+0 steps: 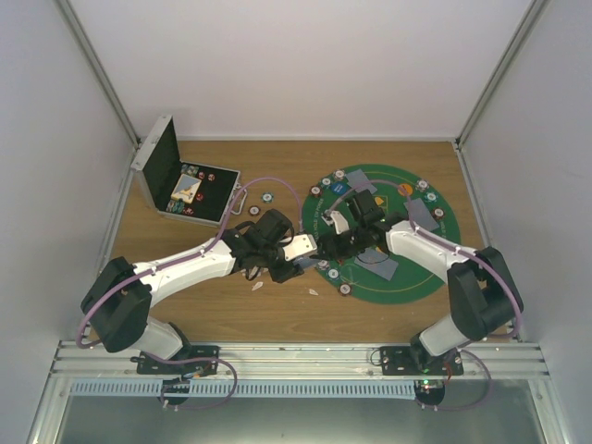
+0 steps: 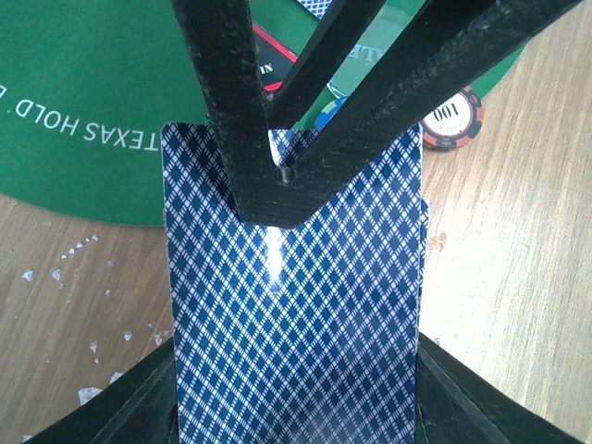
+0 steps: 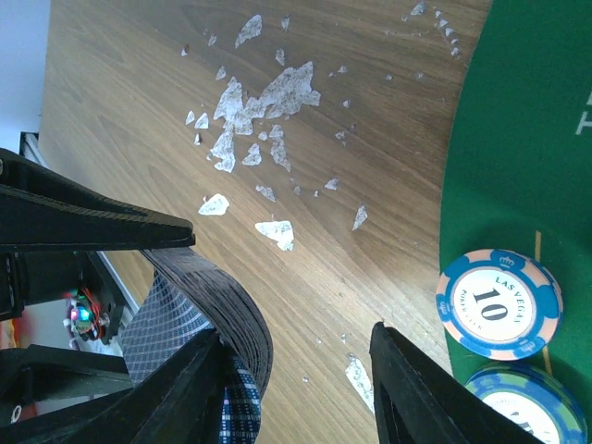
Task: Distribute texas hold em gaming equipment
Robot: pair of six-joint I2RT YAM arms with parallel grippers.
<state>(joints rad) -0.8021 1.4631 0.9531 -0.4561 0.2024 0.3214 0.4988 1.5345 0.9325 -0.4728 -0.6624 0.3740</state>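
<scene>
One stack of blue diamond-backed playing cards, clamped in the left gripper.
Its long axis runs out along that gripper's fingers toward the round green felt mat, above the wooden table. The right gripper stands half-wide at its far end. One red-and-black 100 chip lies beyond.

Open silver case, white scraps, wooden table

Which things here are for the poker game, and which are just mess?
For the game:
- blue diamond-backed playing cards
- small round stripe-edged poker chips

Just lying about:
- white crumbled scraps, scattered on the brown wooden table
</scene>
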